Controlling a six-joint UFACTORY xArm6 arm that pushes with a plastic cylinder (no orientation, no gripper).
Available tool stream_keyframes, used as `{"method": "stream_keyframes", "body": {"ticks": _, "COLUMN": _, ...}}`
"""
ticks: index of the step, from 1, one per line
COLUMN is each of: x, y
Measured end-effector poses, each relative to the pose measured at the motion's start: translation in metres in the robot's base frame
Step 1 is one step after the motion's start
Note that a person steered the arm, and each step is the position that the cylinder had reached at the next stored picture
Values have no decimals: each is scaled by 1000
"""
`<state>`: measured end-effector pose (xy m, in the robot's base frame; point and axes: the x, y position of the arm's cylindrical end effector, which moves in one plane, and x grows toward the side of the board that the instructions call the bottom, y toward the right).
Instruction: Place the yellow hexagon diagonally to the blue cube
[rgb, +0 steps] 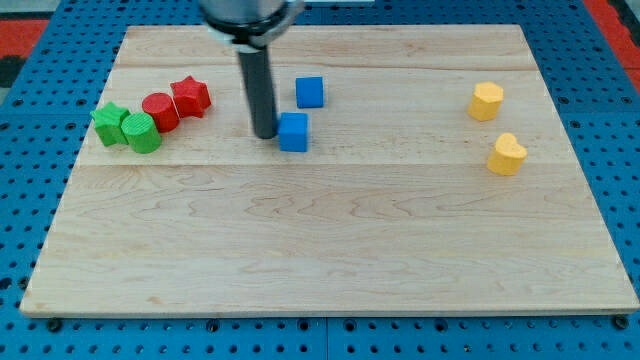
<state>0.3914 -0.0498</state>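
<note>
Tip (264, 134) beside blue cube (293, 132); yellow hexagon (487, 101) sits upright, far right.

We are seeing the yellow hexagon (487, 101) lying flat near the tabletop's (330, 240) right edge, towards the view's top, with a yellow heart (507, 154) sitting just below it. Two blue blocks are lying well apart from it, left of centre: one blue cube (310, 92) higher up, and another blue cube (293, 132) lower, slightly left.
</note>
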Motion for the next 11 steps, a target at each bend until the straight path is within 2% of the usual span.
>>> {"method": "stream_keyframes", "body": {"ticks": 1, "x": 4, "y": -2}}
{"method": "stream_keyframes", "body": {"ticks": 2, "x": 37, "y": 6}}
{"method": "stream_keyframes", "body": {"ticks": 3, "x": 38, "y": 74}}
{"method": "stream_keyframes", "body": {"ticks": 4, "x": -3, "y": 164}}
{"method": "stream_keyframes", "body": {"ticks": 5, "x": -19, "y": 252}}
{"method": "stream_keyframes", "body": {"ticks": 6, "x": -11, "y": 252}}
{"method": "stream_keyframes", "body": {"ticks": 7, "x": -24, "y": 299}}
{"method": "stream_keyframes", "body": {"ticks": 8, "x": -44, "y": 251}}
{"method": "stream_keyframes", "body": {"ticks": 9, "x": -66, "y": 237}}
{"method": "stream_keyframes", "body": {"ticks": 10, "x": -66, "y": 290}}
{"method": "stream_keyframes", "body": {"ticks": 11, "x": -90, "y": 286}}
